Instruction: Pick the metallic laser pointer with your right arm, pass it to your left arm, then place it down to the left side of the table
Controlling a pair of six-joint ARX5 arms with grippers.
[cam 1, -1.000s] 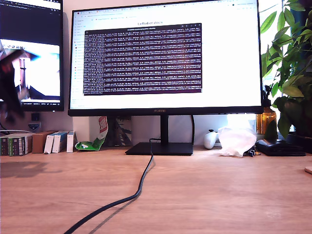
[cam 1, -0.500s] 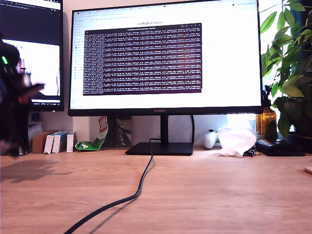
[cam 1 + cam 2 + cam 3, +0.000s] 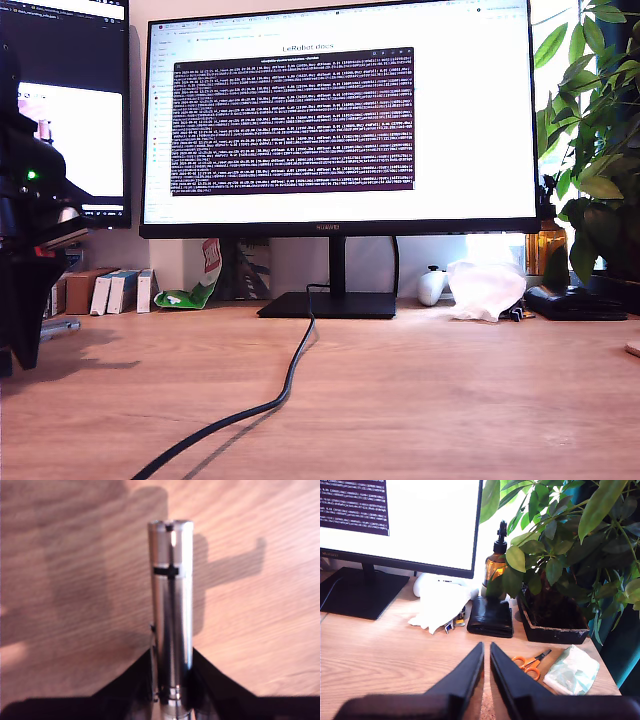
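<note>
Gleaming silver metallic laser pointer (image 3: 171,615), ringed, flat-ended, clamped in my first gripper (image 3: 171,680)

Bare table (image 3: 75,580) below pointer (image 3: 171,610) in first gripper (image 3: 172,680) fingers. Ahead of second gripper (image 3: 486,655) fingertips: scissors (image 3: 530,663), black pouch (image 3: 491,617), plant pot (image 3: 555,625).

I count one metallic laser pointer (image 3: 171,610), two monitors, the big one (image 3: 340,115) and a second (image 3: 65,110) at the exterior view's left, one black cable (image 3: 285,385), one potted plant (image 3: 560,555), one amber pump bottle (image 3: 496,567), one pair of orange scissors (image 3: 530,662) and one black wallet (image 3: 490,617) on one table (image 3: 450,400).
</note>
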